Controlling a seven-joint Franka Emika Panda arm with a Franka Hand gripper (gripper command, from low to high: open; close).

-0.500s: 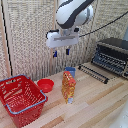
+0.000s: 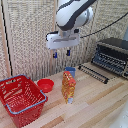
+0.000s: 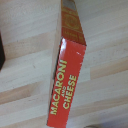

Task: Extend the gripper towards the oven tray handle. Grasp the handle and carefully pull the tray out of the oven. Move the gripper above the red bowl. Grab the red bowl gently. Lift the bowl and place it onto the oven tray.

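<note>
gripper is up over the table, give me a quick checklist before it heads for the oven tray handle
1. Gripper empty: ok, nothing between the fingers, which stand apart.
2. Oven door down: ok, it lies open toward the table.
3. Tray handle located: cannot tell, the rack bars show inside but no separate handle can be made out.
4. Macaroni and cheese box out of the way: not ok, it stands upright directly under the gripper, as the wrist view confirms.
5. Red bowl reachable later: ok, it sits on the table beside the red basket, uncovered.
</note>
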